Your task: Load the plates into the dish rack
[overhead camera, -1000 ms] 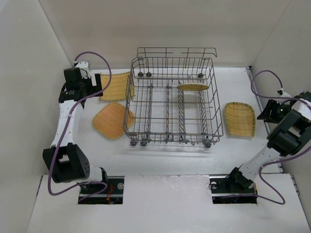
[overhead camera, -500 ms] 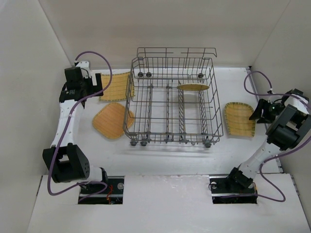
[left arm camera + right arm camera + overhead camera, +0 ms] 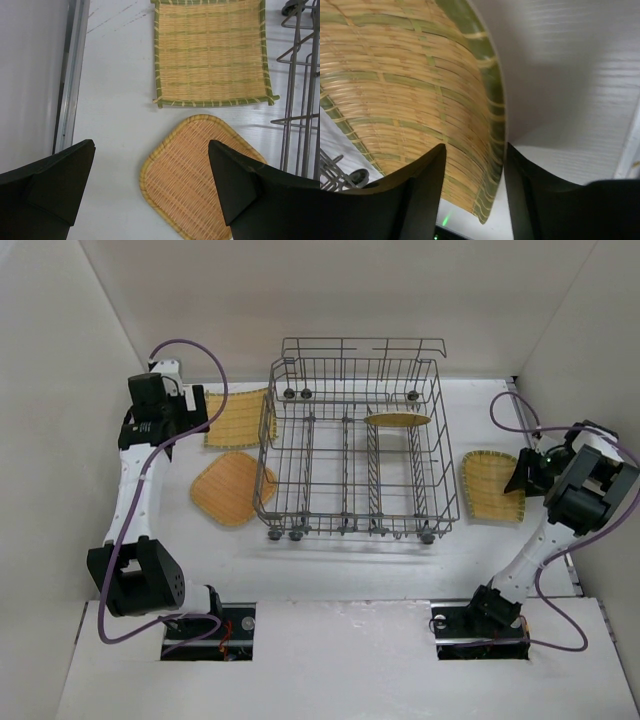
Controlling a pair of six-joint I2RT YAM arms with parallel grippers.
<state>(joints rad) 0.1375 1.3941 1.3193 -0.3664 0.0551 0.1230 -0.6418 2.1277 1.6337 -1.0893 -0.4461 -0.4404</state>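
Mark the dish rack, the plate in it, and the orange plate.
dish rack (image 3: pixel 320 470): top view, bare wire floor.
plate in the rack (image 3: pixel 398 420): top view, middle of its visible sliver.
orange plate (image 3: pixel 185 175): left wrist view, woven centre.

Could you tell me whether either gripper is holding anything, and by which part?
The left gripper is open and holds nothing. The right gripper straddles the rim of the striped plate; it is still closing and does not clamp it yet.

A robot lab's test cell, not a kitchen: a white worktop (image 3: pixel 340 570) walled by plain white panels (image 3: pixel 60 360), with two cabled arms (image 3: pixel 135 490) bolted at its near edge. The one household fixture, a wire dish rack (image 3: pixel 350 455), stands between left claw (image 3: pixel 202 412) and right claw (image 3: pixel 520 473).
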